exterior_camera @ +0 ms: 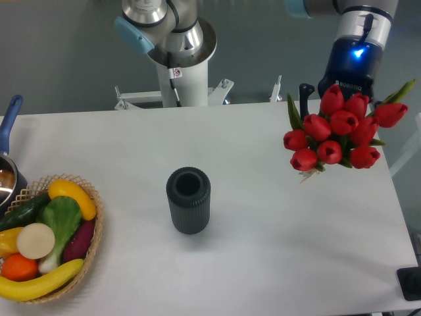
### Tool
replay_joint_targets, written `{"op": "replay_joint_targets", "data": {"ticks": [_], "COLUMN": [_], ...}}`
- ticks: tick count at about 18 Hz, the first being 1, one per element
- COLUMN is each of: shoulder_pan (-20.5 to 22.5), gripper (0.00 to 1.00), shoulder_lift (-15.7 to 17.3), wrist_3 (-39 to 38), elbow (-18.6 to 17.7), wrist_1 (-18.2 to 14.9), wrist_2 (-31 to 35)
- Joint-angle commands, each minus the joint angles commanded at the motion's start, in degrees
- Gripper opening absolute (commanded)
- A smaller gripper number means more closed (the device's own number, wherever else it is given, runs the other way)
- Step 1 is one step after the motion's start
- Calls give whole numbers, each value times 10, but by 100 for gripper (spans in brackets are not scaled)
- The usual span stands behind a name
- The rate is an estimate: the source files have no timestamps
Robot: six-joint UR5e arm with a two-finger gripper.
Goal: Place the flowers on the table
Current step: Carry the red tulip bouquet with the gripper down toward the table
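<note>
A big white matte desk [263, 250] with rounded corners fills the view, and behind it runs a grey wall with the arm's white pedestal base [177, 62] standing at the far edge. Mid-desk sits a dark ribbed cylindrical vase [189, 199], upright, mouth open to the camera. Down at the left front corner there's a round wicker basket [92, 234] packed with colourful fruit and vegetables: yellow bananas, a green leafy piece, an orange one. A metal saucepan with a blue handle [9, 125] pokes in just above it at the left edge.

Over on the far right, the bunch of red tulips with green leaves [339, 135] hangs in the air over the desk's right side, blooms turned toward the camera, stems almost hidden behind them. The tool [320, 105] sits right behind the bunch, under a dark wrist with a blue light glowing. The blooms cover its fingers, so whether they clamp the stems I cannot tell.
</note>
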Motion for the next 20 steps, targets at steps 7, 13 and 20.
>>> {"op": "replay_joint_targets", "data": {"ticks": [7, 13, 20], "shoulder_pan": [-92, -127, -164], "gripper": [52, 52, 52], "shoulder_lift": [-25, -55, -105], "wrist_3": [8, 51, 89], "elbow": [15, 16, 11], "wrist_1": [0, 0, 0], "wrist_2": [166, 274, 439]}}
